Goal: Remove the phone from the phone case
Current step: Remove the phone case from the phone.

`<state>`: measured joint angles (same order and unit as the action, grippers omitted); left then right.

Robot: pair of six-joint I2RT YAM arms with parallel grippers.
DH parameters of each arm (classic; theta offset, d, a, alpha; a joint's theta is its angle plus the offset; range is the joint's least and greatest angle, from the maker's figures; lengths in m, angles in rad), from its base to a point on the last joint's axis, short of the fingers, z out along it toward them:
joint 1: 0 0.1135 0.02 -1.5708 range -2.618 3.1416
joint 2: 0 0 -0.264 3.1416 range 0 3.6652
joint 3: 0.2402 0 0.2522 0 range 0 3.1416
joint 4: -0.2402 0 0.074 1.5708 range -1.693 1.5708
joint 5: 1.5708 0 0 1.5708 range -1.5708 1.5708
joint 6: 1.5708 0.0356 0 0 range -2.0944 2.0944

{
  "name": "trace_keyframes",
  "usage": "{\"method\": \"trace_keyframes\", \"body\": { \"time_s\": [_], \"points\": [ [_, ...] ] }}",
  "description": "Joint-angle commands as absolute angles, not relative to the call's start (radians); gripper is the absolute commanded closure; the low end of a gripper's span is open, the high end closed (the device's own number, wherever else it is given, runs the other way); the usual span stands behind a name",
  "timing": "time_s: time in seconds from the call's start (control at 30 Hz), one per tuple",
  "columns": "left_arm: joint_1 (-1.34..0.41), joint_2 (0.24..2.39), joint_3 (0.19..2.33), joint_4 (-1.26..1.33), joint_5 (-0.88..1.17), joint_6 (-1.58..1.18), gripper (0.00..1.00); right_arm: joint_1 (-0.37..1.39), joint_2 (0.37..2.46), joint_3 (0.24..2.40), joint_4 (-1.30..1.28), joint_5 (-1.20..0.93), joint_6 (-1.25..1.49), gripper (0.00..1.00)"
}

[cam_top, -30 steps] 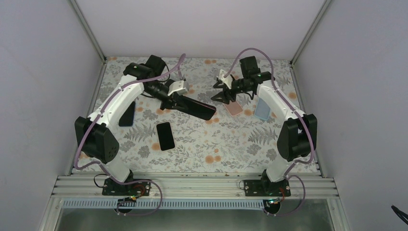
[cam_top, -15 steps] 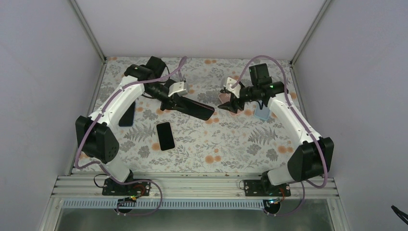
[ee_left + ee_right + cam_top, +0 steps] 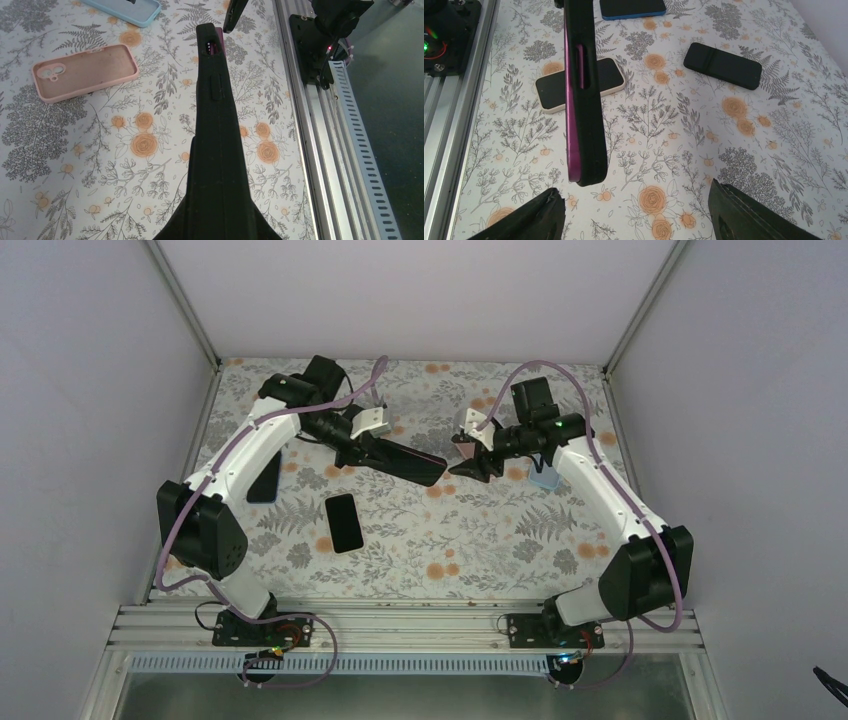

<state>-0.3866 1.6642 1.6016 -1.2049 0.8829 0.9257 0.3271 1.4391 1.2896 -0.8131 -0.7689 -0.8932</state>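
Observation:
My left gripper (image 3: 365,452) is shut on a black phone case (image 3: 412,466) and holds it edge-on above the table. In the left wrist view the case (image 3: 215,150) runs straight out from my jaws. A purple phone (image 3: 569,100) sits inside the case (image 3: 586,100) and shows along one edge. My right gripper (image 3: 470,463) is open and empty, just off the case's free end. In the right wrist view its fingers (image 3: 524,220) stand wide apart, and the case's end hangs near the left one without touching it.
An empty pink case (image 3: 85,72) and a light blue case (image 3: 545,477) lie at the right. A black phone (image 3: 344,522) lies mid-table, a dark one (image 3: 265,477) at the left, and another black one (image 3: 723,65) beyond. The metal rail (image 3: 310,140) runs along the near edge.
My right arm has swung over the pink case and toward the free end of the held case, gripper still open. My left arm and the case have stayed put.

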Motion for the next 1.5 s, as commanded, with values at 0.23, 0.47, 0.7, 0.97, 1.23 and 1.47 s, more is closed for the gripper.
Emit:
{"method": "trace_keyframes", "body": {
  "time_s": [0.23,0.47,0.7,0.97,1.23,1.47],
  "points": [
    [-0.396,1.651,1.622,-1.184,0.952,0.923,0.98,0.333,1.466,1.277,-0.727,-0.756,-0.851,0.28],
    [-0.408,1.655,1.629,-1.206,0.992,0.938,0.98,0.333,1.488,1.283,-0.659,-0.708,-0.817,0.28],
    [-0.477,1.68,1.603,-1.277,1.006,0.984,0.98,0.334,1.563,1.35,-0.61,-0.616,-0.783,0.28],
    [-0.523,1.697,1.626,-1.276,1.021,0.969,0.98,0.408,1.62,1.464,-0.69,-0.721,-0.789,0.27],
    [-0.522,1.703,1.619,-1.182,0.953,0.906,0.98,0.516,1.609,1.503,-0.816,-1.001,-0.8,0.25],
    [-0.494,1.699,1.681,-1.031,0.831,0.802,0.98,0.707,1.767,1.565,-1.147,-1.183,-1.055,0.23]
  ]
}}
